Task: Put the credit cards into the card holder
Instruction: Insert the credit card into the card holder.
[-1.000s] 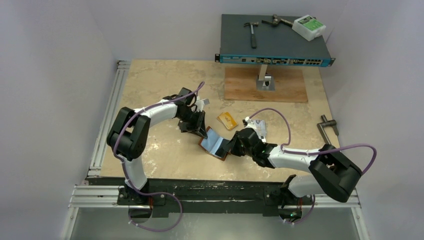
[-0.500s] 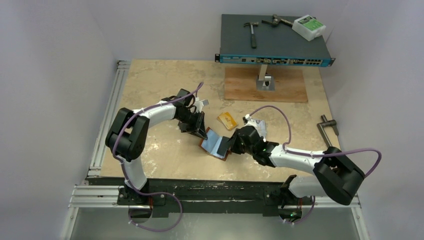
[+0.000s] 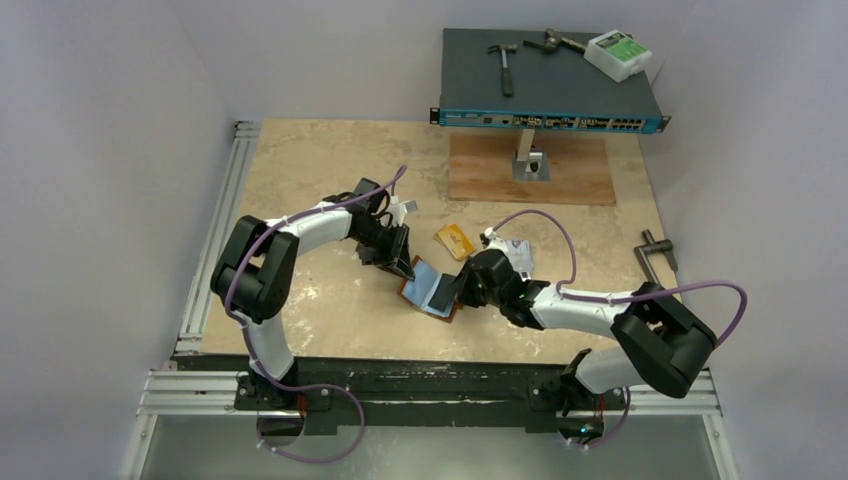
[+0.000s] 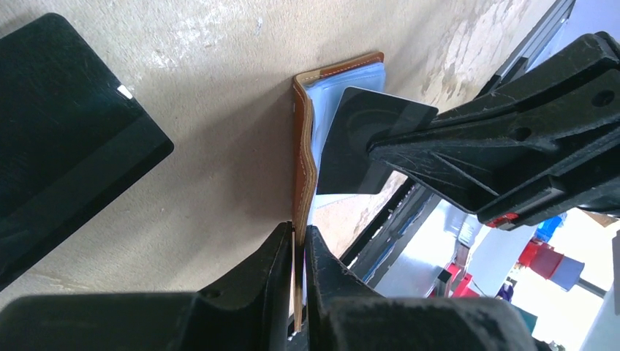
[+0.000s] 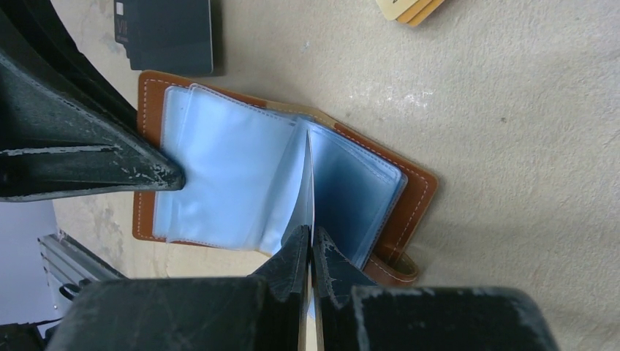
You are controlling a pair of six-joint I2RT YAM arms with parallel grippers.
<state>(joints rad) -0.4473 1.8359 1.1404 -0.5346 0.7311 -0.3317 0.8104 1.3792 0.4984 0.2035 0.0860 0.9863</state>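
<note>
1 overhead cam + 2 close wrist cams, shared: card holder [image 3: 420,283]

The card holder [image 5: 409,197] is tan-brown leather with pale stitching along its edge and light blue translucent sleeves, while the credit card [image 4: 358,139] is glossy black, as are the left end effector [image 4: 298,241] and right end effector [image 5: 311,245]. Along the top of the right wrist view, black cards [image 5: 164,33] and gold-orange cards [image 5: 409,9] show against the table [image 5: 526,110], beige with faint pale mottling. From above, the arms [image 3: 320,222] are white with black joints and purple cables [image 3: 545,215], the wooden board [image 3: 570,175] reddish brown, and the network switch [image 3: 550,70] dark grey with a teal front.
</note>
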